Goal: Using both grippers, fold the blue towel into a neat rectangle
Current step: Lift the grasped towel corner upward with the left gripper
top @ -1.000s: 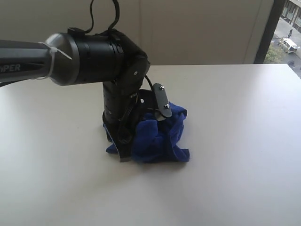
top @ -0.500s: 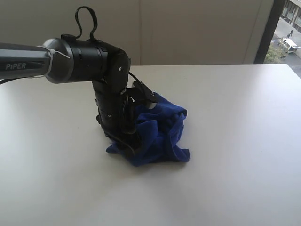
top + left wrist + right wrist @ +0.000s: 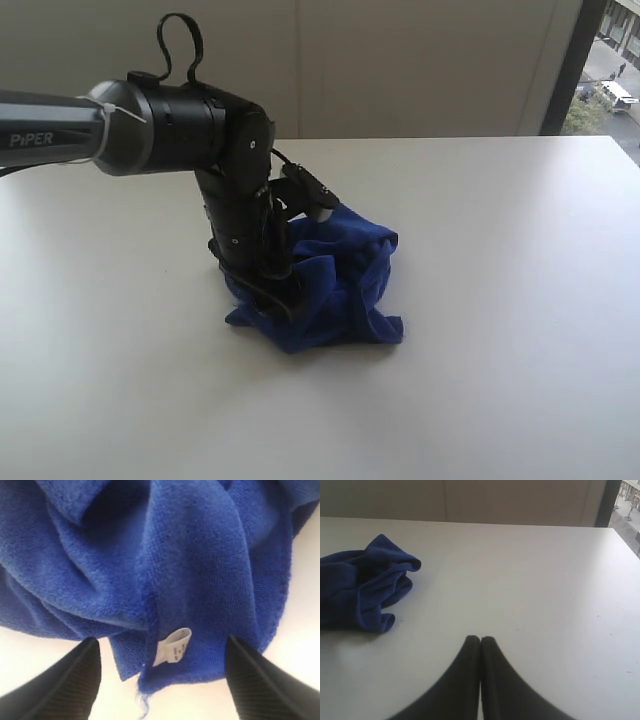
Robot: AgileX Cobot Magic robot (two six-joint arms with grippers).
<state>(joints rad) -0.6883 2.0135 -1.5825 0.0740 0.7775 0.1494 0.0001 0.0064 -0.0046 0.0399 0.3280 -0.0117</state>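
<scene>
The blue towel point(image 3: 345, 280) lies crumpled in a heap in the middle of the white table point(image 3: 500, 250). My left arm stands over the heap's left side, and my left gripper point(image 3: 272, 298) points down into the cloth. In the left wrist view my left gripper point(image 3: 161, 641) is open, with one finger on each side of a towel corner point(image 3: 200, 595) that carries a small white tag point(image 3: 172, 647). The cloth is not pinched. My right gripper point(image 3: 480, 639) is shut on nothing, high over bare table, well off to the side of the towel point(image 3: 365, 590). It is out of the exterior view.
A pale wall runs behind the table's far edge point(image 3: 450, 138). A dark window frame point(image 3: 565, 60) with a street outside stands at the back right. A cable loop point(image 3: 180, 40) sticks up from the left arm.
The left arm has lowered a little and its wrist has turned, bringing the gripper down at the towel's left side. The towel heap has barely shifted.
</scene>
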